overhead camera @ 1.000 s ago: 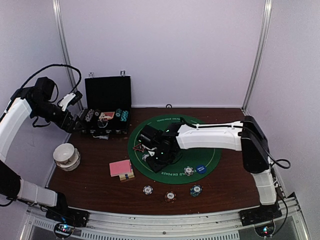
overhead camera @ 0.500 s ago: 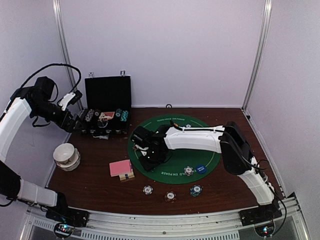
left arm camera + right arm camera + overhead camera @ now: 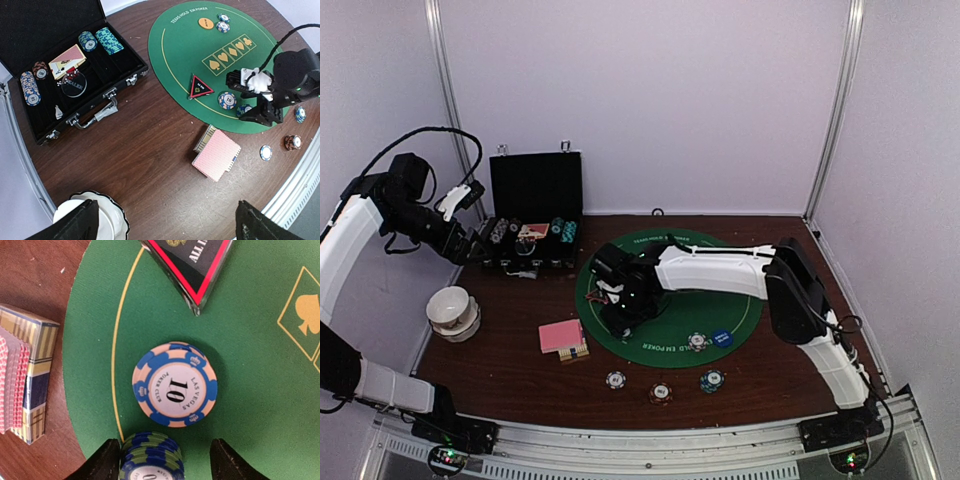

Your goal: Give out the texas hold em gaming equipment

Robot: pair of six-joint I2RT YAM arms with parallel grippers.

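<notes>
Left gripper (image 3: 165, 212) aloft, jaws wide apart; right gripper (image 3: 165, 460) low, downward, jaws apparently apart.

Red-edged black triangular marker (image 3: 192, 270) cropped at top of right wrist view, blue-and-green striped chip stack (image 3: 150, 460) cut off at bottom, pink-backed card deck (image 3: 22, 385) cut at left, white ceramic bowl (image 3: 111, 216) half outside left wrist view, markings on three loose round chips (image 3: 661, 391) unreadable overhead.

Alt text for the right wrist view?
The right gripper hangs open over a green mat, its jaws straddling a stack of blue-green chips. Beyond lie a blue 10 chip, a red-edged triangle marker and, off the mat, a card deck.
</notes>
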